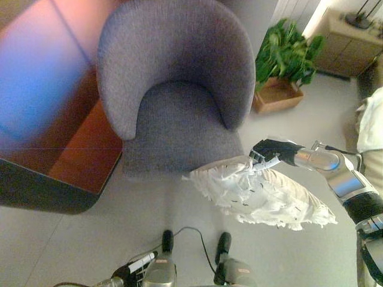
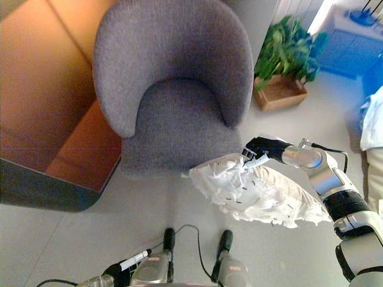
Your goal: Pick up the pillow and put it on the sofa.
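Note:
A white fluffy pillow (image 1: 263,197) hangs above the floor, just in front of the right front corner of a grey round-backed armchair (image 1: 173,72). My right hand (image 1: 272,152) comes in from the right and is curled on the pillow's upper edge near the chair's seat. The pillow's left end touches or overlaps the seat's front edge. The chair's seat (image 2: 179,125) has nothing on it. My left hand (image 1: 136,265) shows low at the bottom edge, left of centre, away from the pillow.
A brown wooden piece of furniture (image 1: 84,155) stands close to the chair's left. A green plant in a wooden box (image 1: 281,66) stands to the chair's right. A cabinet (image 1: 347,42) is at the far right, and white cloth (image 1: 371,119) at the right edge.

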You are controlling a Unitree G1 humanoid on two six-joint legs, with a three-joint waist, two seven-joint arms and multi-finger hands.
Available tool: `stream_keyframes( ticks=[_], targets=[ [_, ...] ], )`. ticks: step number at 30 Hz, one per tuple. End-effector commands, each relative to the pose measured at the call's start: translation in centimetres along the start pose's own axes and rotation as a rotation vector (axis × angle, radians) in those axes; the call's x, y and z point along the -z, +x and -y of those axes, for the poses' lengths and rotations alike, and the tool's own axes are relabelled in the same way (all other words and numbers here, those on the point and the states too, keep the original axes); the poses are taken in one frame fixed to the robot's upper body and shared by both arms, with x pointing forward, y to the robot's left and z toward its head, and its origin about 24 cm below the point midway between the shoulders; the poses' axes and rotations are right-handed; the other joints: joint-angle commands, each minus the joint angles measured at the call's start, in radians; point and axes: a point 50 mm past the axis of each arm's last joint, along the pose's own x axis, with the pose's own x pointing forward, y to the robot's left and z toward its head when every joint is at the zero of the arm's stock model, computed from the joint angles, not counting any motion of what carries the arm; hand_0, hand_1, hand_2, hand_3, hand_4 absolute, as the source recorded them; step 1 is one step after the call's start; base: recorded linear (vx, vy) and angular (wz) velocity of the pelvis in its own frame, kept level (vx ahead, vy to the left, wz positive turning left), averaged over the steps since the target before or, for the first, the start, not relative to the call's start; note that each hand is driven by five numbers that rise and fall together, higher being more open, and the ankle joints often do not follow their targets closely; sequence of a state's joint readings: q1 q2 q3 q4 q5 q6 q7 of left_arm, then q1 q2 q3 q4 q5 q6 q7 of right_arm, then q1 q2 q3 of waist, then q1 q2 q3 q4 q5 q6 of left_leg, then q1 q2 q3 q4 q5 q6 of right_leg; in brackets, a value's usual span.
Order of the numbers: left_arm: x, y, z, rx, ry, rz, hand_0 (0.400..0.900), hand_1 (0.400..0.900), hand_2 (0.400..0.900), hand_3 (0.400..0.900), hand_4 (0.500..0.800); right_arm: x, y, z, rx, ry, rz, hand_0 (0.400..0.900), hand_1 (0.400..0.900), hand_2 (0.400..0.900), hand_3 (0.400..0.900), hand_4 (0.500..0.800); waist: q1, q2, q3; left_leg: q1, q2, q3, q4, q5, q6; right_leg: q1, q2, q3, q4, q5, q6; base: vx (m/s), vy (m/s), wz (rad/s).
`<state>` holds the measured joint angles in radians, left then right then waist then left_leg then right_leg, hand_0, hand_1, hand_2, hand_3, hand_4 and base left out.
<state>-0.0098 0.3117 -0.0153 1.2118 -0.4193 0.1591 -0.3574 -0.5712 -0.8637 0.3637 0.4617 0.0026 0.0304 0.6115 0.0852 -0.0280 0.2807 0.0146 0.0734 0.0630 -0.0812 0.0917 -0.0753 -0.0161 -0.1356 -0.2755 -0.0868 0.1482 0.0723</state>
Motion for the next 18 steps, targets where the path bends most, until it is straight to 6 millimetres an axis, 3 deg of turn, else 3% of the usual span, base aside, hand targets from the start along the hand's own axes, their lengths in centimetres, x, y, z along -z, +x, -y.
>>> stream_keyframes(
  ticks=[1,10,18],
  targets=[
    [5.4,-1.3,-2.4,-0.077,0.058,-0.24,0.9,0.9,0.9,0.9,0.8,-6.5,-2.3,5.1,0.099,-0.051,0.297,0.4,0.4,0.4,0.4,0.5,0.017,-0.047,-0.144,0.03,-0.048,0.007,-0.006,-0.077,0.006,0.097,0.017,-0.017,0.009,-0.098,0.034,0.08,0.017,0.08],
    [5.9,-1.5,-2.5,-0.099,0.051,-0.288,0.9,0.9,0.9,0.9,0.8,-10.6,-2.4,8.6,0.022,-0.026,0.346,0.4,0.4,0.4,0.4,0.5,0.055,-0.08,-0.18,0.068,-0.047,-0.007,-0.006,-0.085,0.001,0.151,0.02,-0.032,0.0,-0.102,0.033,0.06,0.029,0.09],
    [6.4,-1.4,-2.1,-0.101,0.016,-0.328,0.9,0.9,0.9,0.9,0.8,-13.8,-1.8,10.4,0.036,0.03,0.367,0.4,0.4,0.4,0.4,0.5,0.095,-0.099,-0.201,0.073,-0.049,-0.029,-0.006,-0.081,0.001,0.171,0.018,-0.052,0.0,-0.105,0.034,0.05,0.064,0.1]
  ],
)
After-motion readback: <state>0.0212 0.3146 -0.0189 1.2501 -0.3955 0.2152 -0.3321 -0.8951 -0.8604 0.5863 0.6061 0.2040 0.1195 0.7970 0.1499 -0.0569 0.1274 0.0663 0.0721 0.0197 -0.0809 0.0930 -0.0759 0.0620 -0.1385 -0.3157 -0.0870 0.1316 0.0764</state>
